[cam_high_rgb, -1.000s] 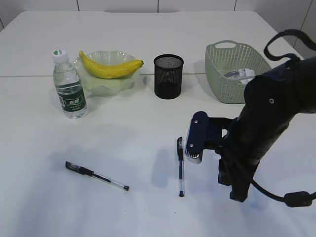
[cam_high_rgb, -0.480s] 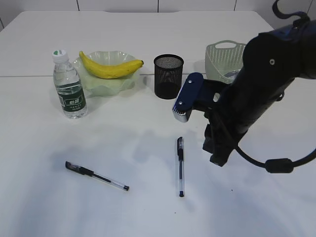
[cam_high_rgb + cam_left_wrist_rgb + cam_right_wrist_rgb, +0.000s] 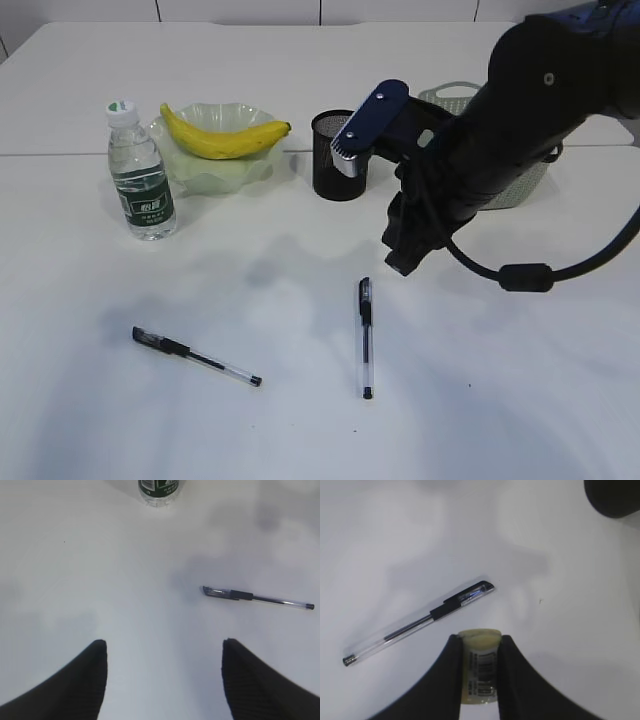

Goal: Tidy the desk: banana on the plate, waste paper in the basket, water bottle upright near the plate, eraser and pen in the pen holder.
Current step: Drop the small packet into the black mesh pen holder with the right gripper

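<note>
1. My right arm [image 3: 500,130] has risen off the tabletop [image 3: 300,430] and swung back toward the mesh pen holder [image 3: 341,155] over the last second; its wrist now hangs beside the holder.
2. My right hand [image 3: 480,672] is clamped on the eraser [image 3: 480,667], carried clear of the surface. I judge the drop into the holder comes next.
3. My left hand [image 3: 164,680] hangs agape and empty above the tabletop.
4. Banana [image 3: 222,137] on plate [image 3: 215,172], water bottle [image 3: 140,170] upright beside it: done.
5. Two pens [image 3: 365,335] [image 3: 196,356] lie unmoved, outstanding.
</note>
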